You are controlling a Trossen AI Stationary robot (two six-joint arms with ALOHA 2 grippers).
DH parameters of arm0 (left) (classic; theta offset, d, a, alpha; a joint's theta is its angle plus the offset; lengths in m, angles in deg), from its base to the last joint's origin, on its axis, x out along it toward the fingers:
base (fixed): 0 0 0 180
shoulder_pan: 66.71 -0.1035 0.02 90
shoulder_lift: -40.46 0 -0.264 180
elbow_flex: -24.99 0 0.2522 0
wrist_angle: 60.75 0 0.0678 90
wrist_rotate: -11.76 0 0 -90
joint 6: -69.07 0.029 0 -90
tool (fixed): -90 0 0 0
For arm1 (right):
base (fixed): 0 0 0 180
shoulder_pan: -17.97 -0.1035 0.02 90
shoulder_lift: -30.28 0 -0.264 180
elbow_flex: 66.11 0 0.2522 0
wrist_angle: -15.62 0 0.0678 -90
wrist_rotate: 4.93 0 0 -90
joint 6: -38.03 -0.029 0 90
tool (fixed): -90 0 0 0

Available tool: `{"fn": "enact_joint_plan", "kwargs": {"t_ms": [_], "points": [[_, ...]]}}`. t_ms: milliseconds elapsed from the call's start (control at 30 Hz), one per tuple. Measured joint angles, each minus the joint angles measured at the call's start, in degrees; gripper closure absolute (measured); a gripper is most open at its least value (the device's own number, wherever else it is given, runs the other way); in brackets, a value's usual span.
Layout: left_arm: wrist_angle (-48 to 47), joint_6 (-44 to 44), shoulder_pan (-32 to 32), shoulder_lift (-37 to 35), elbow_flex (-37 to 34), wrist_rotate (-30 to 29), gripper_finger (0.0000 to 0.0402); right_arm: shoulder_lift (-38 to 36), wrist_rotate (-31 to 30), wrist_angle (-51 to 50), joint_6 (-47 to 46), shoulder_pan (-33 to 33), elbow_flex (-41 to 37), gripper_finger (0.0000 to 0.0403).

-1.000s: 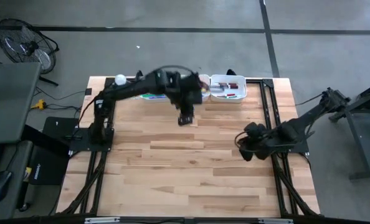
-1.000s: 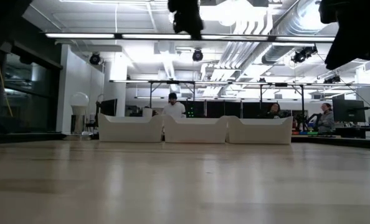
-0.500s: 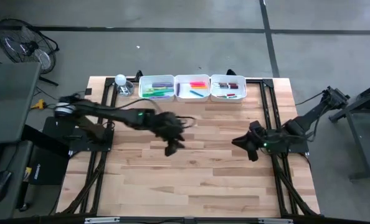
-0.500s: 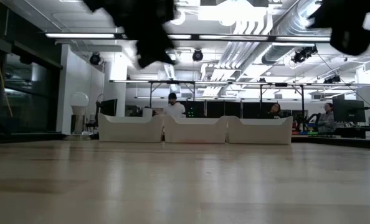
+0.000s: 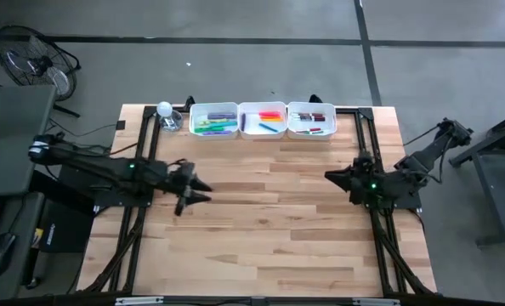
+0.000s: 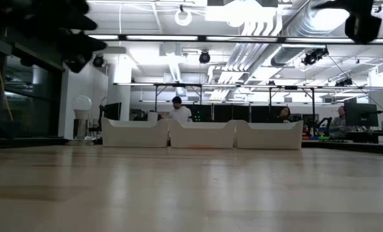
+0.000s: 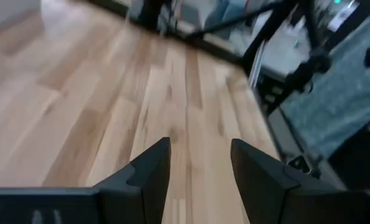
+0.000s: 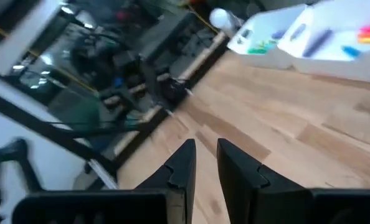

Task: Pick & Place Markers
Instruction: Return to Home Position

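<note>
Left end effector (image 5: 193, 189) has withdrawn well apart from the markers (image 5: 214, 126), fingers spread, empty; right arm (image 5: 405, 174) moving.

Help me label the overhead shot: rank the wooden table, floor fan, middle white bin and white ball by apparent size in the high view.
1. wooden table
2. floor fan, which stands lower, so farther from the camera
3. middle white bin
4. white ball
</note>
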Motion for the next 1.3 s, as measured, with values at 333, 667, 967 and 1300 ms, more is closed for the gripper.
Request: {"fn": "enact_joint_plan", "kwargs": {"t_ms": [333,667,967,1300], "points": [[-3.84,2.14,2.72,-30.33,-10.6,-5.98,0.0236,0.66,-1.05,22.93,35.82,-1.17,-0.02,0.0348],[-15.19,5.41,2.7,-42.98,-11.35,-7.99,0.0236,0.63,10.55,66.85,59.09,2.78,-18.93,0.0348],[-13.55,3.72,2.67,-43.21,-11.61,-11.68,0.0236,-4.29,24.06,80.24,56.15,12.02,-33.61,0.0348],[-13.32,2.06,2.67,-43.17,-11.61,-16.62,0.0236,-28.96,35.32,48.53,50.36,17.97,-33.73,0.0386]]}}
